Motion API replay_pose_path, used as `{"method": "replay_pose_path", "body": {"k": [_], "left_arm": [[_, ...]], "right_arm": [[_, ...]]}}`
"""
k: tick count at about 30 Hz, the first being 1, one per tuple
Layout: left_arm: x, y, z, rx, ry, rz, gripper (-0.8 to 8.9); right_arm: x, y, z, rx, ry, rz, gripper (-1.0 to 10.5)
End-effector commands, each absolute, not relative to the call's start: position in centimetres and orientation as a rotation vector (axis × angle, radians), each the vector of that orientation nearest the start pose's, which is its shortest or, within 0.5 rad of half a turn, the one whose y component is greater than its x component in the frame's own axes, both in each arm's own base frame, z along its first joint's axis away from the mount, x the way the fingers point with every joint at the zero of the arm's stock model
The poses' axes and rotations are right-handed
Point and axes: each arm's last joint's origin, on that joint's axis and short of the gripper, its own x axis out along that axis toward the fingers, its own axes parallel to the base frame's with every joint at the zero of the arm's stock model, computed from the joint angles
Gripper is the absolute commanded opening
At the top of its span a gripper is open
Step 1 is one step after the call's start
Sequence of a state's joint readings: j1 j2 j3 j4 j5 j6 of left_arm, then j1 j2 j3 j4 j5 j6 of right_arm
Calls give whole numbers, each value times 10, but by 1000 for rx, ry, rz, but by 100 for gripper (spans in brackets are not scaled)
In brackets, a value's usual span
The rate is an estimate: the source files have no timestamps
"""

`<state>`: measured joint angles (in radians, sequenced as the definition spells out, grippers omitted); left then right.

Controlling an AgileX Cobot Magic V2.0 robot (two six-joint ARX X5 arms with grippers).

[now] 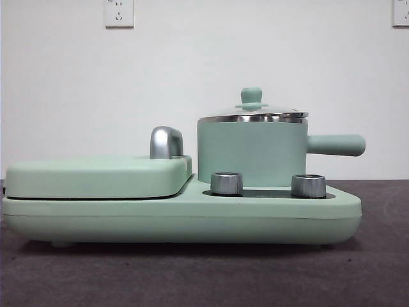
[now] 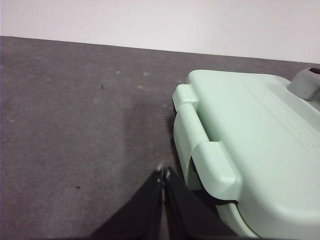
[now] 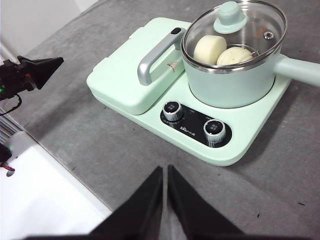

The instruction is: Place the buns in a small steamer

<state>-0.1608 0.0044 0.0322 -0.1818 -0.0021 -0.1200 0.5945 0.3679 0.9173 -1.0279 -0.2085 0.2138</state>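
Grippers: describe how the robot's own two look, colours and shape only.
The left gripper and the right gripper each have two matte black jaws, wedge-shaped, tapering to thin tips. In the right wrist view the other arm shows black, with dark cabling and small red parts.

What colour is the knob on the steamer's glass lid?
Mint green, clearest in the right wrist view: round lid knob.

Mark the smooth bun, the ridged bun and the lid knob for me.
smooth bun [image 3: 209, 48], right wrist view, its rounded top under the glass
ridged bun [image 3: 235, 56], right wrist view, its ridged top
lid knob [image 1: 251, 96], front view, its side
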Motion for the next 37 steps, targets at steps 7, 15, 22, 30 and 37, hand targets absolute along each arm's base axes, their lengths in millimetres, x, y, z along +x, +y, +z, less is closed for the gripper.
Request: {"method": "replay_pose_path", "body": {"k": [7,15,22,30,37], "left_arm": [[94,-15,151,-109,179,-145,9],[94,-15,151,-109,179,-146,9],[94,-15,151,-109,178,-146,9],[94,-15,151,-108,184,-148,9],[94,-15,151,-108,184,-148,9]], "right_arm": [[28,26,333,111,508,732,13],[64,19,254,93,55,424,13],[93,-1,167,65,120,72,12],[97,-1,157,51,95,57,12],[97,-1,161,49,66,57,12]]}}
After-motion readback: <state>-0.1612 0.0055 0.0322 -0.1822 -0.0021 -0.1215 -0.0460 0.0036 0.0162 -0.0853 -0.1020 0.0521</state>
